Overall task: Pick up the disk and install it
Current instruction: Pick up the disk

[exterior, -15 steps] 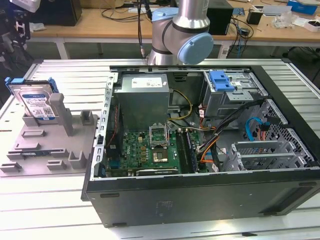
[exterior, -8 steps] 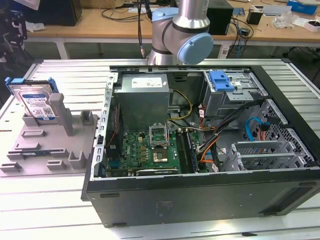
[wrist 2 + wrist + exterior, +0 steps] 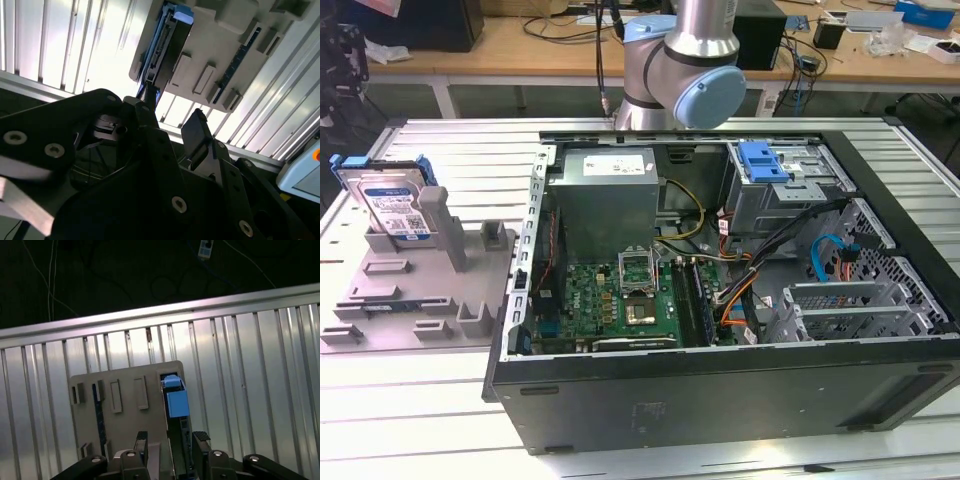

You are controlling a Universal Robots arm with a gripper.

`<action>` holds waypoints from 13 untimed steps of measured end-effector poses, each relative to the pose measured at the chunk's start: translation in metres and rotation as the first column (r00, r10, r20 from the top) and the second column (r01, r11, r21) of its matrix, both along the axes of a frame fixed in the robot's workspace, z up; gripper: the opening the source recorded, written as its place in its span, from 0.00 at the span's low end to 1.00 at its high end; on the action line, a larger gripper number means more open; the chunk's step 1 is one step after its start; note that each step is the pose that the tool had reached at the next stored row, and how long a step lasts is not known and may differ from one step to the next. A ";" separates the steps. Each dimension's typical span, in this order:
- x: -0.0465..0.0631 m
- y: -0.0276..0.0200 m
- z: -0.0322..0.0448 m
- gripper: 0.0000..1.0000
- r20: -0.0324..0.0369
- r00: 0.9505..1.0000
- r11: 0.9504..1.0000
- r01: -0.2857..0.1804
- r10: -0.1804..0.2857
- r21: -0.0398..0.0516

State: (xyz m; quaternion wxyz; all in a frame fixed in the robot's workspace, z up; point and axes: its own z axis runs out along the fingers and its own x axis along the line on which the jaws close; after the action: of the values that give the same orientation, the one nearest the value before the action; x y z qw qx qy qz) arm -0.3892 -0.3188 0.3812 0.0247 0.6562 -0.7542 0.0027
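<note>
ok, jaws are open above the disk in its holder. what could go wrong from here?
1. In the first wrist view the disk, on edge in the grey holder, lies off-centre between the open jaws; coming down so could strike its top edge.
2. A holder post stands close beside the disk; the jaws might catch it.
3. Loose cables cross the case beside the drive cage and could snag.

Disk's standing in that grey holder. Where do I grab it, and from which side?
Take the disk by its upper half, clamped across its two flat faces, coming down from above. It stands on edge in the grey holder, lower edge sunk in a slot, blue-framed top free. In the first wrist view the open gripper hangs over it.
</note>
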 end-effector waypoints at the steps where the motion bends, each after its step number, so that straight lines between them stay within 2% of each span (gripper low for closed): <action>1: 0.000 0.0000 0.0000 0.48 0.000 1.000 1.000 -0.001 0.001 0.000; 2: 0.000 0.0000 -0.0002 0.48 0.001 1.000 1.000 -0.002 0.002 0.000; 4: 0.000 0.0001 -0.0013 0.48 0.011 1.000 1.000 -0.006 0.006 0.000; 7: 0.000 0.0001 -0.0024 0.48 0.031 0.999 1.000 -0.016 0.016 -0.001; 11: -0.001 0.0002 -0.0024 0.48 0.031 0.999 1.000 -0.019 0.019 -0.002; 13: -0.004 0.0020 -0.0026 0.48 0.031 0.999 1.000 -0.029 0.029 -0.002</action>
State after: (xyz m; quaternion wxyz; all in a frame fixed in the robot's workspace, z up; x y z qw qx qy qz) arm -0.3930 -0.3168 0.3786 0.0133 0.6668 -0.7450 0.0138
